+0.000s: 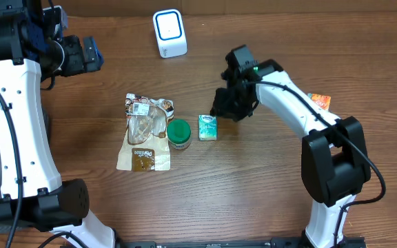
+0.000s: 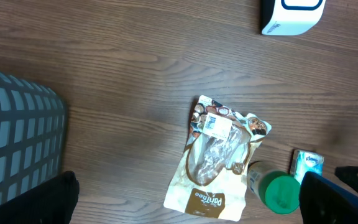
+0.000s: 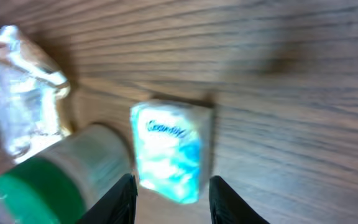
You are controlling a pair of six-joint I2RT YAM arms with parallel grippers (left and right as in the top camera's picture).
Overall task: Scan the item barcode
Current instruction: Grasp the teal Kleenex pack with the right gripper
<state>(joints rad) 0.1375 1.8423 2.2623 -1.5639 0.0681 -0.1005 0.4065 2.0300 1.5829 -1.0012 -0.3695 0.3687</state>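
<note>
A small blue-and-white packet [image 1: 207, 127] lies on the wooden table, seen close up in the right wrist view as the packet [image 3: 166, 152]. My right gripper [image 1: 222, 109] hovers just right of it and is open. In the right wrist view the right gripper [image 3: 173, 202] has its fingers either side of the packet's near end, without touching it. The white barcode scanner [image 1: 169, 33] stands at the back of the table. My left gripper [image 1: 81, 55] is high at the back left and wide open; nothing sits inside the left gripper [image 2: 188, 205].
A beige snack pouch [image 1: 145, 132] and a green-lidded jar [image 1: 178, 133] lie just left of the packet. An orange packet [image 1: 320, 102] sits behind the right arm. A grey basket [image 2: 17, 143] stands at the table's left side.
</note>
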